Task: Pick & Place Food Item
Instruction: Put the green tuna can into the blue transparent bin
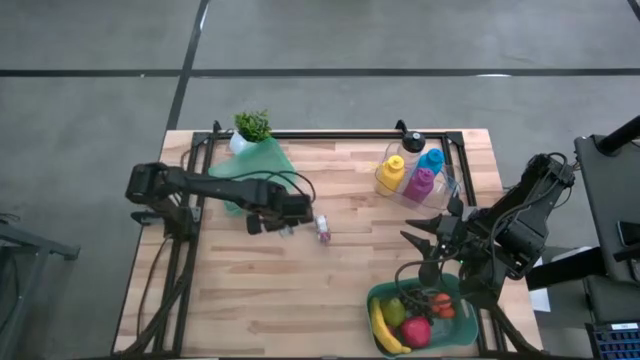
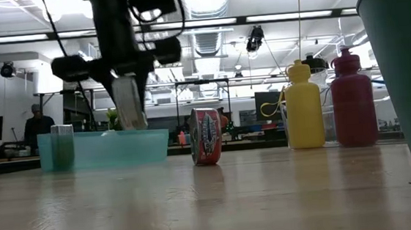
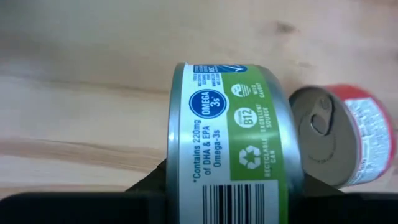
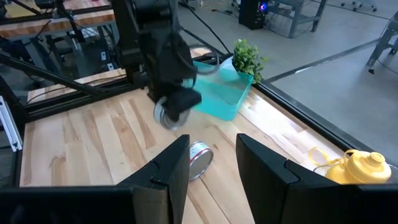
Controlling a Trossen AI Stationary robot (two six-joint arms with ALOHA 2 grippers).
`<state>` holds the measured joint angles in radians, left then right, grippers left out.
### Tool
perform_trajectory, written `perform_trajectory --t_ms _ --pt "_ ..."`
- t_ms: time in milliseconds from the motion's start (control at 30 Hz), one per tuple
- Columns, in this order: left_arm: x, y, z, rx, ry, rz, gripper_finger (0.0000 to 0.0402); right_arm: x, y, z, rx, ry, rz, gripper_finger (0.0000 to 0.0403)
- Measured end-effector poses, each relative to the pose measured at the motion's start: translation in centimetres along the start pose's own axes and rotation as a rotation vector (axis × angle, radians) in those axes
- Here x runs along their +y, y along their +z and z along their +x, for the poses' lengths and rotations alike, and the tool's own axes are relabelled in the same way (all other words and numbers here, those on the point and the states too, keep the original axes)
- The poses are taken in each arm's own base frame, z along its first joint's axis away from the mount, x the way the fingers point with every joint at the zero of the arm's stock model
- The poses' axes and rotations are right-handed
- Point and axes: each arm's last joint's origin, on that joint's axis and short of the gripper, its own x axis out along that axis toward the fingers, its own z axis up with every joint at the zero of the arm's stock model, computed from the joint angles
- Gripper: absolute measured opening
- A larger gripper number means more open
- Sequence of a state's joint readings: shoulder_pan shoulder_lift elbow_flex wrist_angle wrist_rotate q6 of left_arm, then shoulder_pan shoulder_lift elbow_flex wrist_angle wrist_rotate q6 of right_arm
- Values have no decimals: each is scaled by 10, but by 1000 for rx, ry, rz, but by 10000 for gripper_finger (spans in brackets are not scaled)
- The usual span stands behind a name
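My left gripper point(image 1: 283, 216) hangs over the middle of the table, shut on a green-labelled tin can point(image 3: 230, 149); the low view shows that can point(image 2: 129, 99) above the tabletop. A red-labelled can point(image 2: 206, 135) stands on its curved side wall on the wood just right of it, pull-tab lid point(image 3: 320, 134) facing sideways. My right gripper point(image 4: 211, 168) waits open and empty over the table's right part, above the green basket point(image 1: 385, 295). My left gripper pinches the green-labelled can between its two fingers, one on each flat end point(image 3: 173, 168). The fingers point(image 3: 149, 186) point down from above. The can is lifted clear of the table, on edge with its label side toward the wrist camera.
A teal bin point(image 1: 262, 163) with a small plant point(image 1: 253, 125) beside it sits at the far left. Yellow, blue and magenta bottles point(image 1: 410, 175) stand at the far right. The green basket at the near right holds a banana and other fruit point(image 1: 410, 325). Bare wood lies at the near left.
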<state>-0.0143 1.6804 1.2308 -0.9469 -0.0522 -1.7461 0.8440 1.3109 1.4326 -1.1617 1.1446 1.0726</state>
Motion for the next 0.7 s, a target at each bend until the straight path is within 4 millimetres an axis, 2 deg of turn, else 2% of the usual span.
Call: perform_trajectory --t_ms 167,367,533,700 --pt "17 7 -28 -72 11 19 122 0 0 0 0 0 0 125" --pt "32 15 -49 -189 10 74 122 0 0 0 -1 0 1 125" --pt "38 20 -58 -264 3 69 122 0 0 0 0 0 1 125" --pt "37 34 -59 -365 -8 -2 122 0 0 0 0 0 1 125"
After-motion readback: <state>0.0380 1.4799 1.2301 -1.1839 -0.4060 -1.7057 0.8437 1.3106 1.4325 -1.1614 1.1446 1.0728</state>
